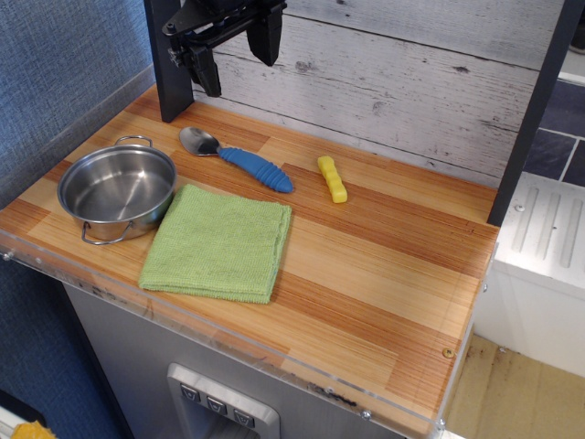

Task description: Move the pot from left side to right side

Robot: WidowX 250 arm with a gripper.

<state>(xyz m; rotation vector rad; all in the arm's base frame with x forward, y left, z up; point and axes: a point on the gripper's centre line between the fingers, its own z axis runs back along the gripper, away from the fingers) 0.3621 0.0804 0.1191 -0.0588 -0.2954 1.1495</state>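
The pot (117, 191) is a small shiny steel pot with two wire loop handles. It stands upright and empty at the left of the wooden table (366, 265), touching the left edge of a green cloth (219, 243). My gripper (236, 57) hangs high above the back of the table, behind the pot and well apart from it. Its two black fingers are spread and hold nothing.
A metal spoon with a blue handle (239, 160) lies behind the cloth. A small yellow piece (333, 178) lies right of it. A dark post (169, 64) stands at the back left, another (530, 110) at the right. A planked wall runs along the back.
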